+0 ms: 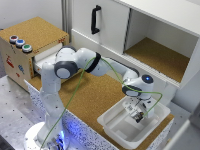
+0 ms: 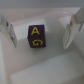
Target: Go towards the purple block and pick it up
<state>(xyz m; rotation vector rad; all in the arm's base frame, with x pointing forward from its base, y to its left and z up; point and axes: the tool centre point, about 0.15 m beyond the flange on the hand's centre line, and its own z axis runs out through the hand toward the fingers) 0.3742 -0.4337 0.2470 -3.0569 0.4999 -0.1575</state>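
Hanging over the white tray (image 1: 155, 112) on the worktop (image 1: 95, 95), the tool (image 2: 41, 31) gapes wide, holding nothing. Between its 2 fingers (image 2: 9, 31) the block (image 2: 37, 37) lies in the tray, untouched.

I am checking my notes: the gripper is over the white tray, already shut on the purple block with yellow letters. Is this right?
Not quite. In the wrist view the gripper is open, its fingers standing apart on either side of the purple block, not touching it. The white tray and yellow letters are correct.
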